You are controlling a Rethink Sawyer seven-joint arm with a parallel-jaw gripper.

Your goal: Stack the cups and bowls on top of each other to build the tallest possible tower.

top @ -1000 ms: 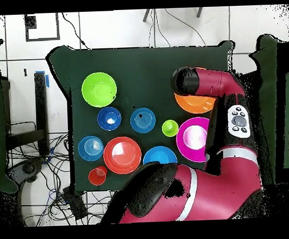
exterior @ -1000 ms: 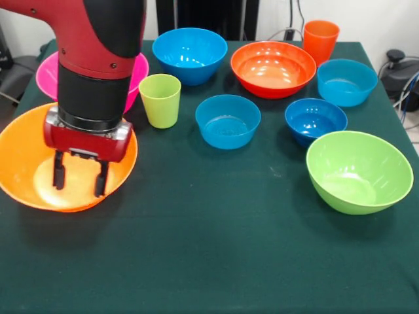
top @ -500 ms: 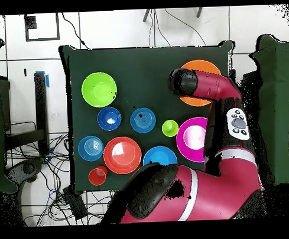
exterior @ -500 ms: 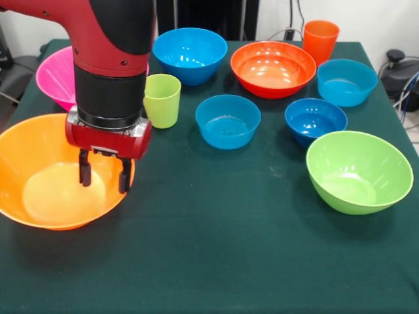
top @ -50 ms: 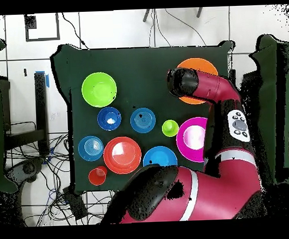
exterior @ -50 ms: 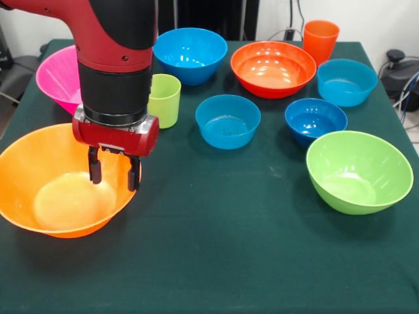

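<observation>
The large light-orange bowl (exterior @ -50 ms: 59, 196) sits upright at the table's left front, seen in the overhead view as the orange bowl (top @ -50 ms: 199, 67). My gripper (exterior @ -50 ms: 114, 180) hangs open at its right rim, one finger inside the bowl and the other at the rim. The arm's wrist (top @ -50 ms: 182, 83) covers the gripper from above. Behind it stand the pink bowl (exterior @ -50 ms: 55, 75) and the lime green cup (exterior @ -50 ms: 163, 98). The ribbed orange cup (exterior @ -50 ms: 321, 39) is at the far right. Nothing is stacked.
A medium blue bowl (exterior @ -50 ms: 190, 55) and a red-orange bowl (exterior @ -50 ms: 273, 69) stand along the back. Three small blue bowls (exterior @ -50 ms: 227, 121) (exterior @ -50 ms: 315, 121) (exterior @ -50 ms: 347, 82) fill the middle and right. The lime-green bowl (exterior @ -50 ms: 360, 171) sits at the right front.
My gripper has moved right, from the middle of the light-orange bowl to its right rim. The bowl has slid toward the table's front edge.
</observation>
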